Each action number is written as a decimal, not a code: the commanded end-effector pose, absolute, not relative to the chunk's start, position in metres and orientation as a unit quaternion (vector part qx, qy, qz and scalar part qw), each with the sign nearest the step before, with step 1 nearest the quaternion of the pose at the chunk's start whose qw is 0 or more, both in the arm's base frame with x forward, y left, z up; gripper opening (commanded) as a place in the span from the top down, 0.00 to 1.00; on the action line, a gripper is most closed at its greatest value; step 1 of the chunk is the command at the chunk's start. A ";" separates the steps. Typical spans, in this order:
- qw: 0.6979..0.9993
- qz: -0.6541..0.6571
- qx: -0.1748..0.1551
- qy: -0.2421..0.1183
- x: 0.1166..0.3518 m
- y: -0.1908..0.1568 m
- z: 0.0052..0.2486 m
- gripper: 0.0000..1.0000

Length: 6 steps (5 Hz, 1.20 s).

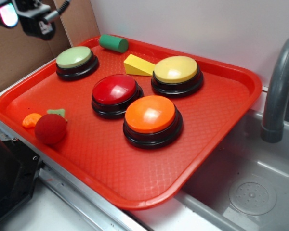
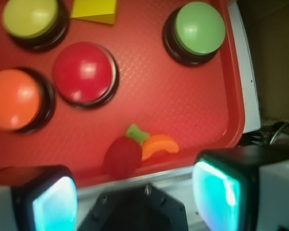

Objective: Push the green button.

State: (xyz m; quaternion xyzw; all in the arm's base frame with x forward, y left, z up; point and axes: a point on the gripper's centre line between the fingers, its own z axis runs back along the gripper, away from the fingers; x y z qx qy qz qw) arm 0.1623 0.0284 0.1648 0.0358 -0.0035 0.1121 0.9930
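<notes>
Exterior view: a red tray (image 1: 221,125) sits beside a grey sink basin (image 1: 260,183) with a grey faucet (image 1: 279,91). The green button (image 1: 76,58) stands near the tray's far left edge, with bare tray in front of it. The gripper (image 1: 24,14) hangs above the far left corner, apart from everything. Wrist view: the green button (image 2: 199,29) lies upper right, close to the tray's rim (image 2: 235,96). Open red surface separates it from the red button (image 2: 84,72). The fingers (image 2: 216,192) stand spread wide, holding nothing.
</notes>
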 end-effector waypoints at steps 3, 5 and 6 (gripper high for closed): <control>0.992 0.080 0.015 -0.101 0.190 0.076 0.177 0.00; 0.943 0.328 0.003 -0.060 0.250 0.106 0.146 0.00; 0.890 0.442 -0.018 -0.106 0.257 0.102 0.139 0.00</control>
